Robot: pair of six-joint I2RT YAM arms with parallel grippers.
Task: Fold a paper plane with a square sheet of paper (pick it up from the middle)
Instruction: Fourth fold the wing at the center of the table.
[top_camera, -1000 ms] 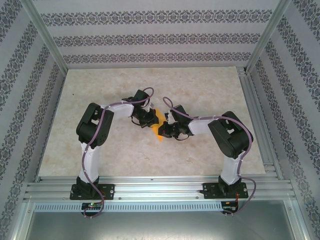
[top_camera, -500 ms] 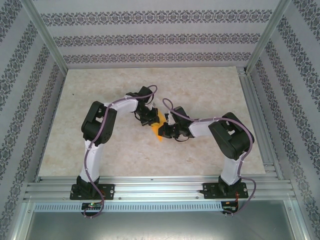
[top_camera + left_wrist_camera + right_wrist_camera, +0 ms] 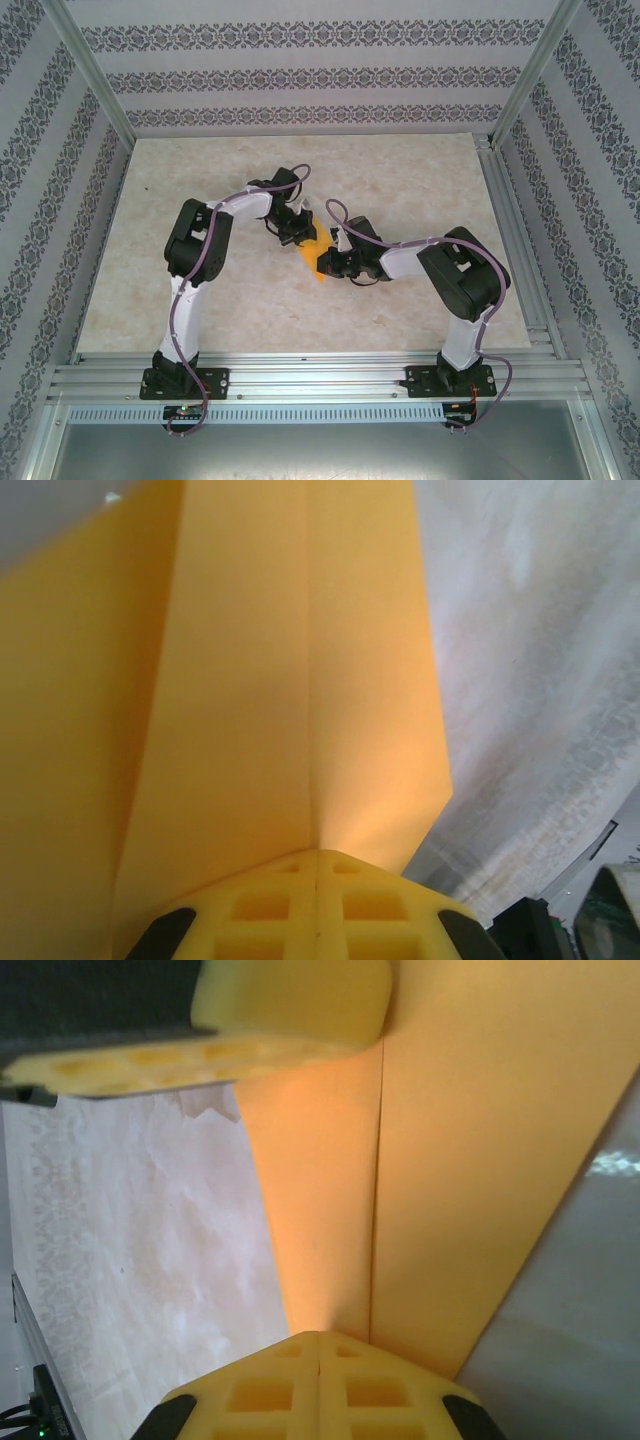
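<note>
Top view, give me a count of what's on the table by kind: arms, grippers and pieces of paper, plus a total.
Robot arms: 2 (left arm, right arm)
Grippers: 2 (left gripper, right gripper, both shut on the paper)
Folded orange paper: 1
Total: 5

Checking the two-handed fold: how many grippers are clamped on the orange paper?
2. The left gripper pinches the orange paper at its far left side; the right gripper pinches its near right side.
</note>
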